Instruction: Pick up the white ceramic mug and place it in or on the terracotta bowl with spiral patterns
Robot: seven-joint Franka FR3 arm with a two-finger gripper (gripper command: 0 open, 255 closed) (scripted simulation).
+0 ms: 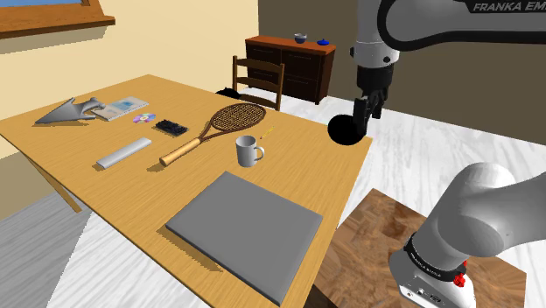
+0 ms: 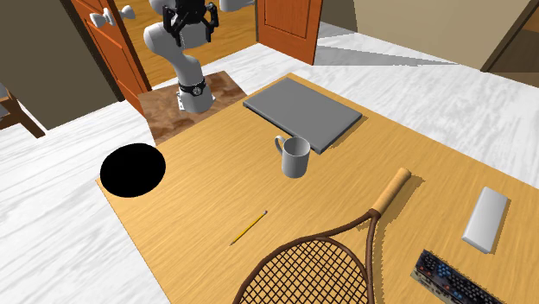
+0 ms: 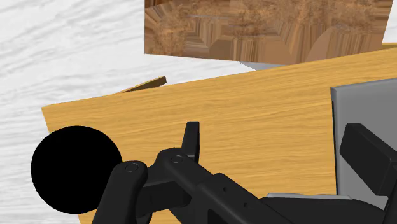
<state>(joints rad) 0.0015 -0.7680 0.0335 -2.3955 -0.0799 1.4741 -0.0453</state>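
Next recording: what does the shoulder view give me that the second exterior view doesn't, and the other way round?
Shoulder view, not the second exterior: a wooden chair behind the table, a dark sideboard against the wall, and papers at the table's far end.
Second exterior, not the shoulder: orange doors beyond the stand.
Both: the white mug standing upright on the table, the racket, the grey slab, and the black round shape at the table's edge.

1 white mug (image 1: 248, 151), 1 racket (image 1: 226, 122), 1 pencil (image 2: 249, 226), 1 grey slab (image 1: 245, 220), 1 white bar (image 1: 123, 153), 1 black disc (image 2: 132, 169) on the table (image 1: 306, 162) corner, 1 chair (image 1: 259, 79)
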